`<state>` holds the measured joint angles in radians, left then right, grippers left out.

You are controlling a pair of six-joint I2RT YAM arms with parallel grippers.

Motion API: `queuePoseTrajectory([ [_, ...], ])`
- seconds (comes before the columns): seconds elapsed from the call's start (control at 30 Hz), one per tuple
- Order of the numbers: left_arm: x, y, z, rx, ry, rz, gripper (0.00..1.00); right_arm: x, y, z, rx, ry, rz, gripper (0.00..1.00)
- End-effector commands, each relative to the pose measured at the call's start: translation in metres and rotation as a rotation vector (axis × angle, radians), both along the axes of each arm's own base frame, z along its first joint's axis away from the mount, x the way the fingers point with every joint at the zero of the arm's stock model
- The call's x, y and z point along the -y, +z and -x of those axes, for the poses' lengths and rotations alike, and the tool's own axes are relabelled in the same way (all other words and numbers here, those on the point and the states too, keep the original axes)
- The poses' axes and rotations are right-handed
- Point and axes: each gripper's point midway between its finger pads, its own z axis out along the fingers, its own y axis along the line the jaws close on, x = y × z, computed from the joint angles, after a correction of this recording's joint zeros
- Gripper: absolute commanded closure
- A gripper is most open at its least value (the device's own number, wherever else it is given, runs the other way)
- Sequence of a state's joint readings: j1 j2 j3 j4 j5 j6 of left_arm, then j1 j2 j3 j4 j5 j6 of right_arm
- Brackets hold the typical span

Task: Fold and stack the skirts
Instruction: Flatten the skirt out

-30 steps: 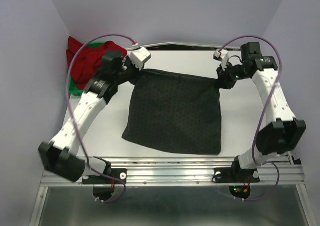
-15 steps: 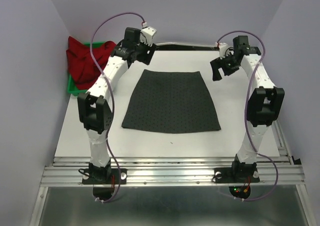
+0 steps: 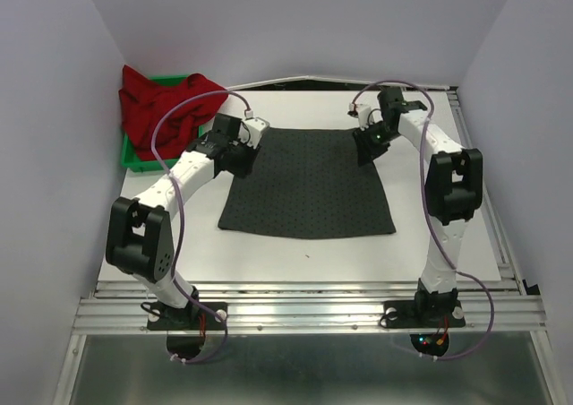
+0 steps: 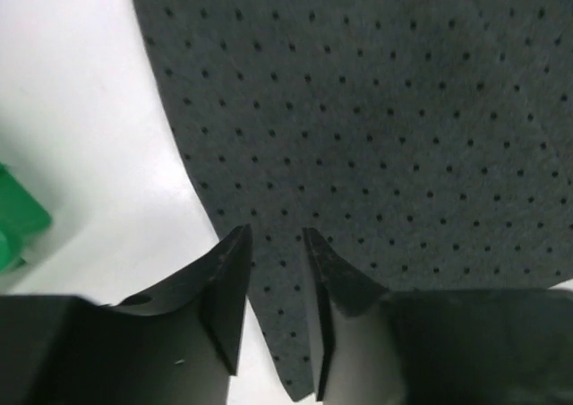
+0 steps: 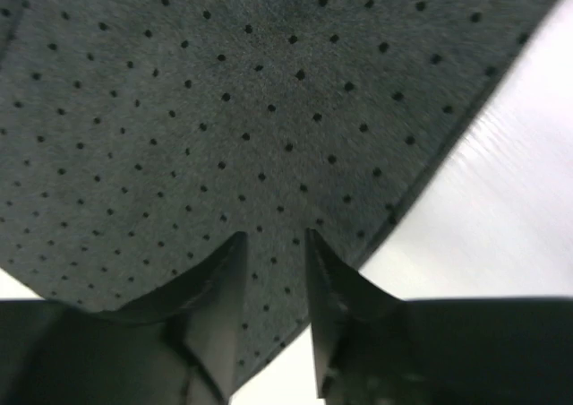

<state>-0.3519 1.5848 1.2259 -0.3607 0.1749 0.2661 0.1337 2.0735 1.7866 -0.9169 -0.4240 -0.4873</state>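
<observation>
White tabletop [image 3: 295,254] borders the flat dotted skirt [image 3: 309,185] on every side.

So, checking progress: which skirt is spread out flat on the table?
The charcoal-black dotted cloth skirt, spread flat; the plain red cloth skirt lies bunched over the small green plastic bin.

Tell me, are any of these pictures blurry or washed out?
Top view: even light, sharp, soft shadows. Left wrist view: dotted skirt crisp, white table overexposed. Right wrist view: softer focus, glare streaks on the table at the right; dark fingers show little detail.
</observation>
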Motion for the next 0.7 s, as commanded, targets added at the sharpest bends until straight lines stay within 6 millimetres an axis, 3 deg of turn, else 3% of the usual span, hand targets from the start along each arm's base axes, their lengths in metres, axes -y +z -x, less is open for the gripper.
queuePoseTrajectory([
  [0.0, 0.008, -0.009, 0.002, -0.026, -0.002, 0.036, 0.68, 0.003, -0.043, 0.005, -0.085, -0.022, 0.028, 0.68],
  [0.1, 0.01, -0.028, 0.007, -0.09, -0.007, 0.03, 0.72, 0.01, -0.065, 0.023, -0.13, 0.041, 0.068, 0.73],
  [0.13, 0.011, -0.038, 0.01, -0.124, -0.016, 0.029, 0.73, 0.01, -0.072, 0.041, -0.16, 0.065, 0.081, 0.74],
  [0.2, 0.012, -0.049, 0.012, -0.158, -0.027, 0.022, 0.76, 0.012, -0.078, 0.058, -0.161, 0.097, 0.117, 0.74],
  [0.23, 0.012, -0.06, 0.012, -0.188, -0.027, 0.01, 0.77, 0.019, -0.092, 0.077, -0.186, 0.119, 0.163, 0.75],
  [0.3, 0.013, -0.067, 0.007, -0.202, -0.024, -0.001, 0.79, 0.014, -0.088, 0.097, -0.181, 0.18, 0.203, 0.75],
  [0.33, 0.012, -0.08, 0.006, -0.232, -0.018, -0.015, 0.8, 0.01, -0.088, 0.112, -0.202, 0.212, 0.208, 0.76],
  [0.37, 0.011, -0.084, 0.001, -0.237, -0.013, -0.027, 0.8, 0.008, -0.094, 0.138, -0.252, 0.251, 0.211, 0.76],
  [0.4, 0.015, -0.081, -0.011, -0.223, -0.013, -0.026, 0.8, 0.001, -0.092, 0.152, -0.268, 0.284, 0.205, 0.76],
  [0.43, 0.014, -0.099, -0.013, -0.265, -0.009, -0.053, 0.8, -0.018, -0.081, 0.17, -0.248, 0.355, 0.196, 0.76],
  [0.47, 0.019, -0.091, -0.031, -0.236, -0.01, -0.049, 0.81, -0.023, -0.082, 0.192, -0.277, 0.391, 0.198, 0.76],
  [0.5, 0.021, -0.095, -0.038, -0.242, -0.011, -0.057, 0.81, -0.035, -0.071, 0.202, -0.249, 0.424, 0.177, 0.76],
  [0.53, 0.021, -0.112, -0.043, -0.275, -0.006, -0.08, 0.81, -0.053, -0.066, 0.222, -0.265, 0.472, 0.168, 0.75],
  [0.57, 0.023, -0.115, -0.051, -0.273, -0.006, -0.085, 0.81, -0.064, -0.059, 0.233, -0.276, 0.492, 0.138, 0.73],
  [0.6, 0.031, -0.1, -0.076, -0.216, -0.017, -0.078, 0.81, -0.077, -0.05, 0.242, -0.28, 0.51, 0.098, 0.73],
  [0.63, 0.035, -0.097, -0.089, -0.2, -0.023, -0.088, 0.81, -0.099, -0.034, 0.257, -0.327, 0.516, -0.022, 0.72],
  [0.67, 0.036, -0.12, -0.09, -0.259, -0.034, -0.124, 0.81, -0.112, -0.016, 0.269, -0.345, 0.536, -0.091, 0.7],
])
